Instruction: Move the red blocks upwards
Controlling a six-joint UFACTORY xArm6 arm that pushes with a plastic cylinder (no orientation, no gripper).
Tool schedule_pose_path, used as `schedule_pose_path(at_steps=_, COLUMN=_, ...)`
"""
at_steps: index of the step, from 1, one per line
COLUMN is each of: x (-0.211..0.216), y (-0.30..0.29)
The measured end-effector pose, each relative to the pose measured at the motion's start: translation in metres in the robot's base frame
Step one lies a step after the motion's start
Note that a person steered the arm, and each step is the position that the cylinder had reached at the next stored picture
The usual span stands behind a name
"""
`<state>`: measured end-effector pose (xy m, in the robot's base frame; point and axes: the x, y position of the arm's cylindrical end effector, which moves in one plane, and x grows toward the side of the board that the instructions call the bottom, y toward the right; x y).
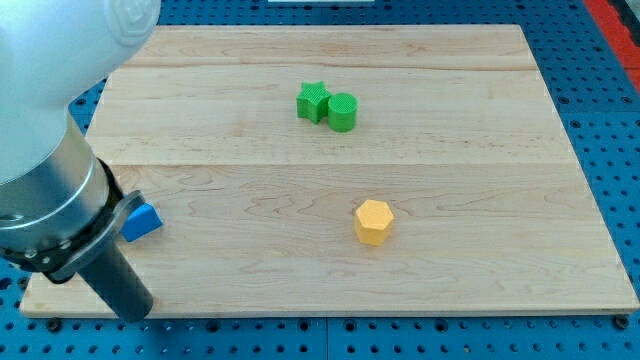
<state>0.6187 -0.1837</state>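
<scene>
No red block shows in the camera view; the arm covers the board's left side and could hide some. My tip [134,310] is the lower end of the dark rod, at the board's bottom left corner near its bottom edge. A blue block [143,221] lies just above and right of the rod, partly hidden behind the arm. The tip is far from the other blocks.
A green star block [313,101] and a green cylinder [342,112] touch each other at the upper middle of the wooden board [480,200]. A yellow hexagonal block [374,222] sits alone at the lower middle. Blue pegboard surrounds the board.
</scene>
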Motion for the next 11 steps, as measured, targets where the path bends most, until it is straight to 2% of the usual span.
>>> schedule_pose_path(at_steps=1, x=-0.001, y=-0.081)
schedule_pose_path(at_steps=2, x=-0.009, y=-0.120)
schedule_pose_path(at_steps=6, x=-0.102, y=-0.078)
schedule_pose_path(at_steps=9, x=-0.112, y=-0.078)
schedule_pose_path(at_steps=11, x=-0.112, y=-0.121)
